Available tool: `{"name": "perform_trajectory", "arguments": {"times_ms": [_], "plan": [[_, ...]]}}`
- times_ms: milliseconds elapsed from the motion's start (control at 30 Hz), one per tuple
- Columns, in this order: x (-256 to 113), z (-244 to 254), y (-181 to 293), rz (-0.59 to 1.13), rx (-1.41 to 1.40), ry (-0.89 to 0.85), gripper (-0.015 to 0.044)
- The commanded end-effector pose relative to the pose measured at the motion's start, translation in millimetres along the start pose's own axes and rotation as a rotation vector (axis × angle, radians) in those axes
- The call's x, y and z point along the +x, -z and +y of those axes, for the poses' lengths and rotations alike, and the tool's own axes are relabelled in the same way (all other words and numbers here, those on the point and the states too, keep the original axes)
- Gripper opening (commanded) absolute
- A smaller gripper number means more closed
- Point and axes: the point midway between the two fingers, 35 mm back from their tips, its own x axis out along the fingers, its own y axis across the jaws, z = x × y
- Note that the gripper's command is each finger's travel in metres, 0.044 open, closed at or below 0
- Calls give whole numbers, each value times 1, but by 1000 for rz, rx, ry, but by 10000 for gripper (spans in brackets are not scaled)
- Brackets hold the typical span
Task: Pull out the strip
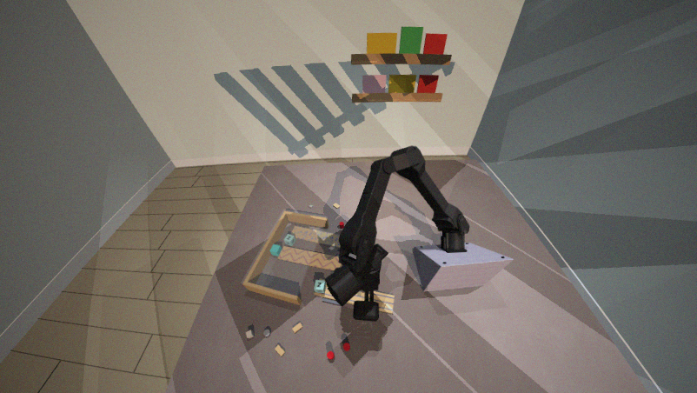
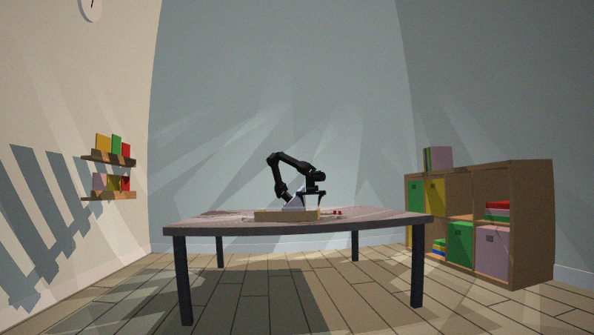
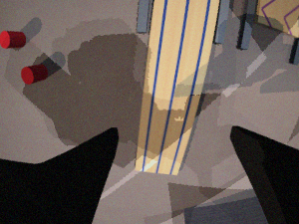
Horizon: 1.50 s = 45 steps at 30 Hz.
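Note:
The blue-striped strip (image 1: 385,302) (image 3: 174,64) reaches out of the open side of the frame. A pale teal cube marked Z (image 1: 319,285) is at its inner end; whether it rests on the strip is unclear. Another cube marked Z (image 1: 289,239) sits at the inner end of the back strip (image 1: 312,234). A teal cube (image 1: 275,249) with no visible mark is at the inner end of the zigzag strip (image 1: 307,257) (image 3: 281,16). My gripper (image 2: 311,204) (image 3: 175,132) is wide open and empty, above the striped strip's outer end, one finger on each side.
A wooden frame (image 1: 273,292) (image 2: 287,216) holds two of the cubes, with dark rails (image 3: 143,16) beside the strips. Red cylinders (image 1: 330,355) (image 3: 13,39), small wooden blocks (image 1: 297,327) and a grey piece (image 1: 267,331) lie outside it. The arm's base block (image 1: 468,273) stands at the right.

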Motion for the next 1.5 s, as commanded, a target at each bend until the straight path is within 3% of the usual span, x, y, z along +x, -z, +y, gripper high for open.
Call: {"name": "perform_trajectory", "arguments": {"times_ms": [0,1467], "plan": [[-2,-2,-15,-7,-3,1,440],[-21,-20,-149,-12,2,2,440]]}}
